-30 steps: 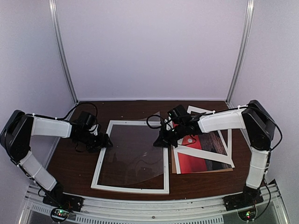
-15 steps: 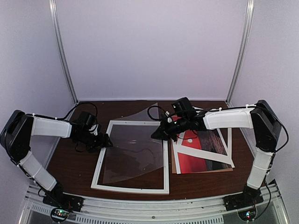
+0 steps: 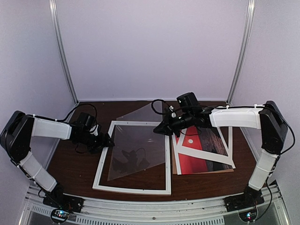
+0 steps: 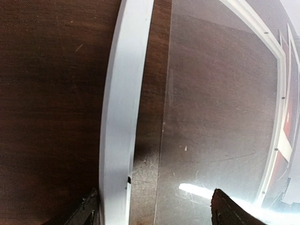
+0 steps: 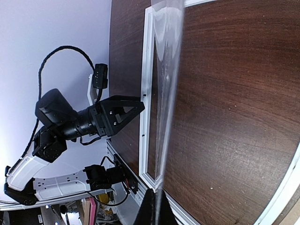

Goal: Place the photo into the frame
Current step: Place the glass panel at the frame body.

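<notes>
Top external, right fingers (image 3: 162, 130) pinching clear sheet (image 3: 140, 140) above frame (image 3: 131, 190), left fingers (image 3: 105, 140) spread astride frame's edge

right gripper (image 3: 162, 130) pinching clear sheet (image 3: 140, 143), over frame (image 3: 131, 190)

The frame (image 3: 131, 190) lies left of the photo (image 3: 187, 161), with a clear sheet (image 3: 140, 140) tilted over it.

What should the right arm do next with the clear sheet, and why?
Probably raise the right gripper a little higher: its jaws are shut on the clear sheet at its right edge, the sheet is tilted, and its near left corner seems to rest inside the frame. The left gripper has open jaws straddling the frame's left rail.
</notes>
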